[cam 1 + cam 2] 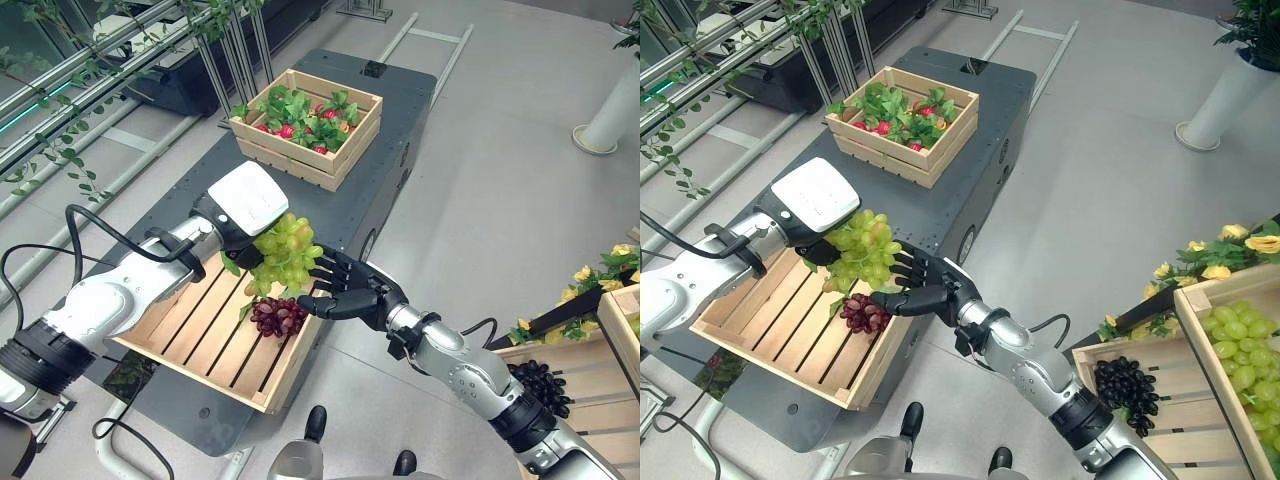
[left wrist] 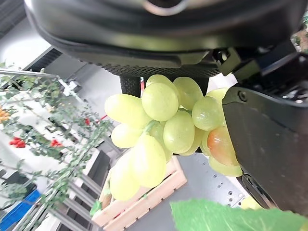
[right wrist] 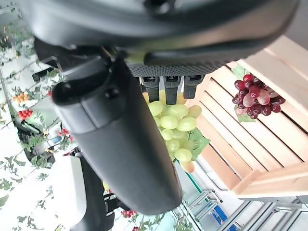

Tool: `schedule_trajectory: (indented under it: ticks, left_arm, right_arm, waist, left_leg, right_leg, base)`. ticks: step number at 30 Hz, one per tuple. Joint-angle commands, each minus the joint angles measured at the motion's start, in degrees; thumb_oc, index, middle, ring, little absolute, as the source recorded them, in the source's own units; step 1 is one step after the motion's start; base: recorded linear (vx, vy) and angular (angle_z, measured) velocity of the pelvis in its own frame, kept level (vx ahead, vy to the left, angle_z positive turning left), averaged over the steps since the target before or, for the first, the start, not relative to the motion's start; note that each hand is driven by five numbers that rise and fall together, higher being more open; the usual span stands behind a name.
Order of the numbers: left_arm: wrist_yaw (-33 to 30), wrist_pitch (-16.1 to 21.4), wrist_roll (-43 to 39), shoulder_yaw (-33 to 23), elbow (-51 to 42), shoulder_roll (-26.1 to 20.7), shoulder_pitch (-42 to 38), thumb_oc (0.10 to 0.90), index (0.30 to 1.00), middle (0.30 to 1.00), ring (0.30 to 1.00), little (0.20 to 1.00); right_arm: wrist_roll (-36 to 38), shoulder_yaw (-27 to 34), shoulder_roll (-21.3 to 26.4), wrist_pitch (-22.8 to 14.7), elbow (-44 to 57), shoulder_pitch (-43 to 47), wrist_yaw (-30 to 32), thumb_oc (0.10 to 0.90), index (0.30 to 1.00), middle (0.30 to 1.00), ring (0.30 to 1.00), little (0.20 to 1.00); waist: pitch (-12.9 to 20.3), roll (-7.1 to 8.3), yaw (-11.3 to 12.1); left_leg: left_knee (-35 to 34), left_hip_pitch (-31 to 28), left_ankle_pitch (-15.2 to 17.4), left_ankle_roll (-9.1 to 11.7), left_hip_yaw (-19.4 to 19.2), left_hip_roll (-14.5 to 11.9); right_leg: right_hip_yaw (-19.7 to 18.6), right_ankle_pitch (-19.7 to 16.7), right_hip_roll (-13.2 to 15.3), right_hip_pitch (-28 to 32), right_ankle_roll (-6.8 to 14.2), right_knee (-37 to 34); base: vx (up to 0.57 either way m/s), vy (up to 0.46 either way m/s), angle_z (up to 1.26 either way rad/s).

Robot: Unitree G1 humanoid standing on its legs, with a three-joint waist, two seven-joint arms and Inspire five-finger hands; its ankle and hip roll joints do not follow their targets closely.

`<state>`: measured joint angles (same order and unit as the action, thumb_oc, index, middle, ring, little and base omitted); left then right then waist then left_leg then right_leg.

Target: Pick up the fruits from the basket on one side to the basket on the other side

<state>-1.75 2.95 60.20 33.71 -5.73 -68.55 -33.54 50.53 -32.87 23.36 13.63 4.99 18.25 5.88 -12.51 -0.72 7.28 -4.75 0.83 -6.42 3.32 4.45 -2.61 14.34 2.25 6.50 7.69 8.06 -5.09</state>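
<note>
Bright, even light with soft shadows; wrist views blur up close and wash out behind.

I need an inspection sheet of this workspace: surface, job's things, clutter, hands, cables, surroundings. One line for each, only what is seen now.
Surface: dark cart top carrying two wooden crates.
Job's things: green grapes held above the near crate; red grapes lying inside that crate by its right wall; dark grapes and more green grapes in the crates at the right.
Clutter: far crate filled with green leaves and red fruits.
Hands: left hand closed on the green grapes; right hand open, fingers spread beside the bunch.
Cables: nothing seen apart from the robot's own.
Surroundings: grey floor, metal rails with vines at the left, yellow flowers at the right.
</note>
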Motion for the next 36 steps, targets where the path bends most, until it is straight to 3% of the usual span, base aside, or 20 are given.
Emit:
schedule_trajectory:
  ticks: [1,6,14,26,36]
  left_arm:
    - [-3.1,-2.5,1.2,-0.3,0.1,2.2,-7.0,0.4,0.3,0.3,0.3,0.3]
    - [-3.7,-3.1,1.8,-1.3,0.0,3.1,-5.5,0.4,0.3,0.3,0.3,0.3]
    - [-3.2,-3.1,2.5,-0.7,-1.6,5.8,-5.7,0.4,0.3,0.3,0.3,0.3]
    - [-2.8,-1.1,3.3,-0.8,-4.8,9.9,-5.1,0.4,0.3,0.3,0.3,0.3]
    - [-1.0,0.5,1.3,-1.8,-7.1,11.5,-4.5,0.4,0.3,0.3,0.3,0.3]
  right_arm:
    - [3.5,-1.2,-3.9,-5.9,6.5,2.2,5.0,0.8,0.9,0.9,0.9,0.9]
    - [4.0,1.5,-3.8,-5.9,6.6,0.1,14.1,0.8,0.9,0.9,0.9,0.9]
    - [4.1,2.7,-3.6,-4.6,6.4,0.3,21.1,0.8,0.9,0.9,0.9,0.9]
    - [6.6,2.0,-4.0,-3.4,6.2,1.7,21.9,0.8,0.9,0.9,0.9,0.9]
    - [6.3,1.6,-2.9,-2.7,7.3,1.7,16.9,0.8,0.9,0.9,0.9,0.9]
  waist:
    - [10.1,-1.21,-0.6]
    - [10.1,-1.23,-1.5]
    - [10.0,-1.11,-1.8]
    - [10.6,-0.7,-1.3]
    - [10.9,-0.33,-1.3]
  left_leg:
    - [-0.2,-2.2,5.0,-0.9,-2.1,5.6]
    - [-0.2,-2.1,5.1,-0.9,-3.0,5.5]
    - [-0.2,-2.2,5.2,-1.1,-3.1,5.6]
    - [-0.2,-2.4,5.4,-1.2,-2.7,5.8]
    - [-0.2,-2.6,5.4,-1.3,-2.9,5.8]
  right_leg:
    - [-0.6,-3.6,-2.1,-3.9,-1.4,0.2]
    - [-1.1,-3.8,-2.1,-4.3,-1.2,0.2]
    - [-1.3,-4.1,-1.9,-4.4,-1.1,0.1]
    - [-1.3,-4.3,-1.5,-4.3,-0.9,0.1]
    - [-1.5,-4.3,-1.4,-4.4,-0.8,0.1]
  base:
    - [0.0,0.0,0.0]
    - [0.0,0.0,0.0]
    - [0.0,0.0,0.0]
    - [0.0,0.0,0.0]
    - [0.0,0.0,0.0]
